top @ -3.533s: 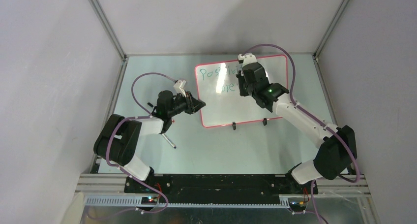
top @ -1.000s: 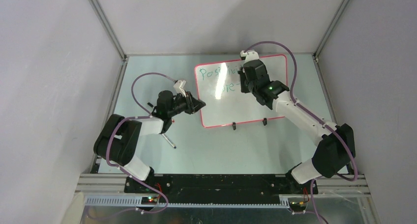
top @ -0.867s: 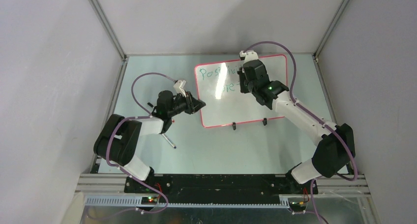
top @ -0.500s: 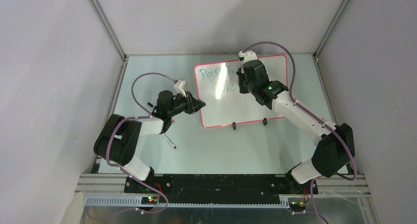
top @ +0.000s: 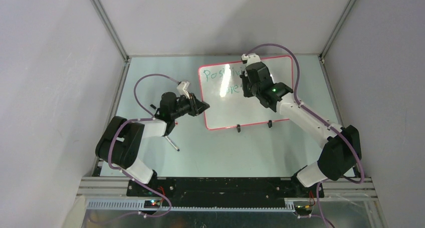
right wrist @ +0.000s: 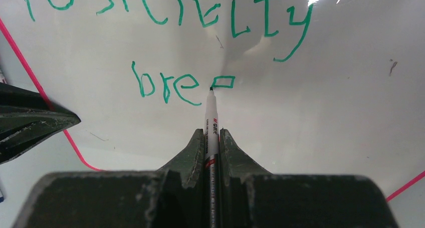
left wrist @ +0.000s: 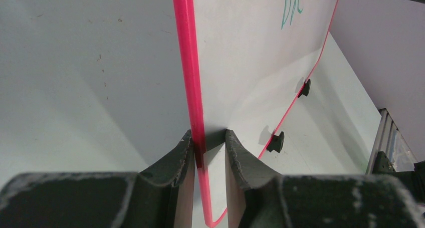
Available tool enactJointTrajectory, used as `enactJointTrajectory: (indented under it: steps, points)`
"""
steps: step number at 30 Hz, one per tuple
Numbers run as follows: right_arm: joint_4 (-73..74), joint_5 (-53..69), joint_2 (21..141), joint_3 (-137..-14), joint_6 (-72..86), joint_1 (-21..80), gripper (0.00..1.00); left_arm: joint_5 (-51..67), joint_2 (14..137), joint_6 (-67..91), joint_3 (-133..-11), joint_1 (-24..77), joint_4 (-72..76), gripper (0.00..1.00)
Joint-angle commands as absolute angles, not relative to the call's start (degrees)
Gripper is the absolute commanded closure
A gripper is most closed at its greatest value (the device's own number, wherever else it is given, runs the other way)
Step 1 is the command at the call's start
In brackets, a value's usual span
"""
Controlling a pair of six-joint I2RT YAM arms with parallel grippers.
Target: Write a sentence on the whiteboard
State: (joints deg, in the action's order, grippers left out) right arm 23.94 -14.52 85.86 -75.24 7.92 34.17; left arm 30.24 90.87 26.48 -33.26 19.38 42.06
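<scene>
Pinches the red rim of the whiteboard at its 9 o'clock edge with the left hand, narrowed to a slit, one finger on either face of the thin edge. Props the board on two black feet on the surface, toward 12 o'clock from the arm bases. Clamps a thin marker in the nearly closed right hand over the board's upper middle. Points the tip to 12 o'clock, between "bre" and a small open loop; cannot tell whether it touches. Shows the green sentence as "Positivity" above, "bre" plus that loop below. Looks light, stiff and glossy-slick, likely to skid or tip under pen pressure. Best gripped at the side rim, as here, away from the ink.
</scene>
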Motion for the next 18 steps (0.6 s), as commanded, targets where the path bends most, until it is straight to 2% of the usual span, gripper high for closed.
enactJointTrajectory:
  steps: [1, 18]
  points:
    - [24.9, -15.1, 85.15, -74.79, 8.24, 34.77, 1.0, 28.89, 89.77, 24.04, -34.54, 19.81, 42.87, 0.76]
    - [26.43, -18.63, 84.45, -74.29, 8.93, 33.94, 1.0, 28.75, 89.65, 23.99, -34.45, 19.8, 42.89, 0.76]
